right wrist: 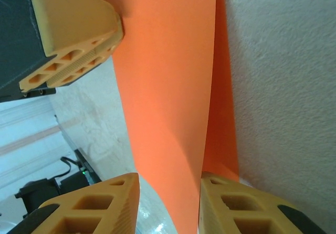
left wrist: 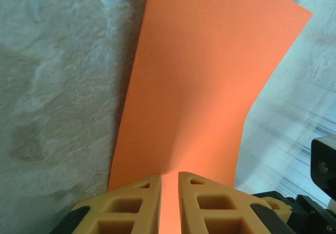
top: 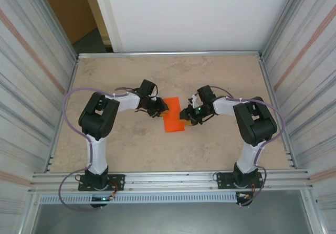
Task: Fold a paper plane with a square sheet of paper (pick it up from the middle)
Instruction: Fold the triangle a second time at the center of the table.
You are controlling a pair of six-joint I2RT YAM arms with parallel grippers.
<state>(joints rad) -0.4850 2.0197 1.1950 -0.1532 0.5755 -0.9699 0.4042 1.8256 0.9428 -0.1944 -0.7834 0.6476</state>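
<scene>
Bright orange paper (top: 173,123); mottled beige table (top: 131,147).

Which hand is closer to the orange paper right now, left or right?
Left. The left hand is slightly open at one edge of the orange paper. The right hand sits at the opposite side, open astride the sheet, not clamped.

You're at a robotics lab test cell: a beige mottled tabletop (top: 131,150) fenced by silver aluminium rails (top: 168,177), ribbed grey side panels (top: 26,87) and a plain white back board (top: 199,13).
</scene>
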